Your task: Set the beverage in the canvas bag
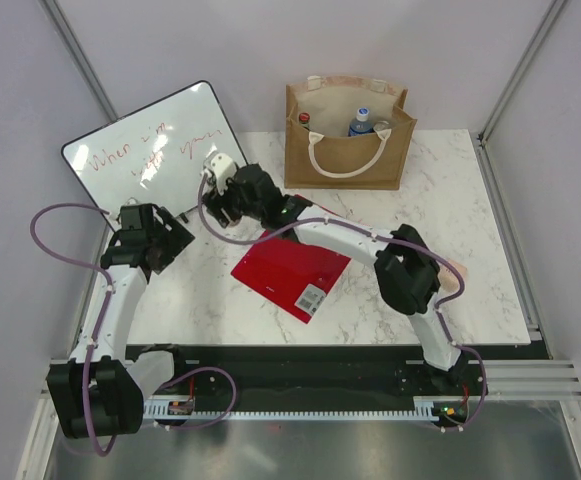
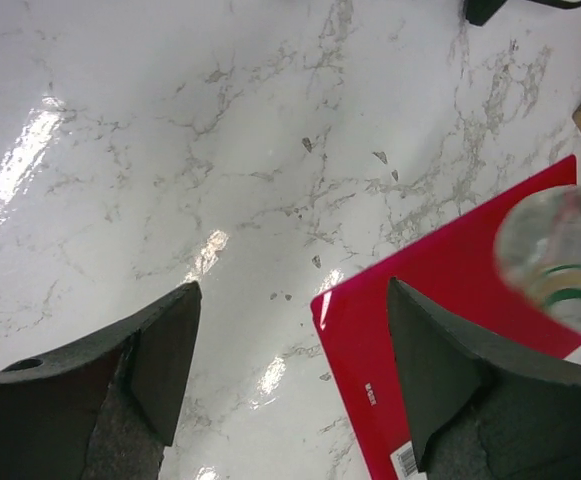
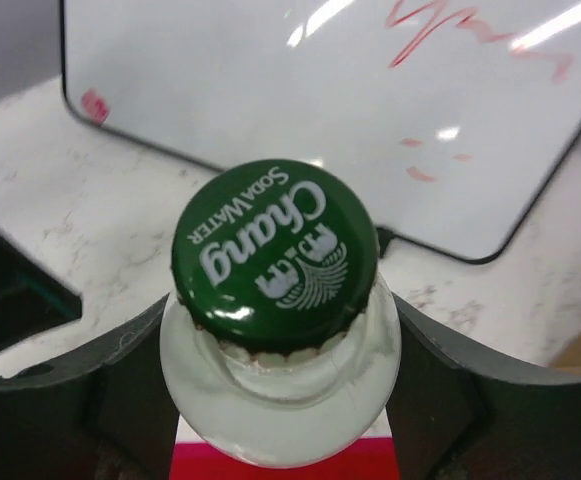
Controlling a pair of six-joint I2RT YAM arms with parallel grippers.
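Observation:
The beverage is a clear glass bottle with a green "Chang Soda Water" cap [image 3: 275, 250]. My right gripper [image 3: 280, 325] is shut on its body, over the edge of a red folder. In the top view the right gripper [image 1: 222, 208] is at the left of the table, a short way from the canvas bag [image 1: 350, 135], which stands open at the back. The bottle shows as a blurred glass shape in the left wrist view [image 2: 560, 265]. My left gripper [image 2: 290, 295] is open and empty over the marble, just left of the right gripper in the top view [image 1: 182, 240].
A red folder [image 1: 290, 270] lies flat mid-table, also in the left wrist view [image 2: 450, 330]. A whiteboard [image 1: 155, 150] leans at the back left. The bag holds a blue-capped bottle [image 1: 362, 120] and a red-capped item [image 1: 304, 118].

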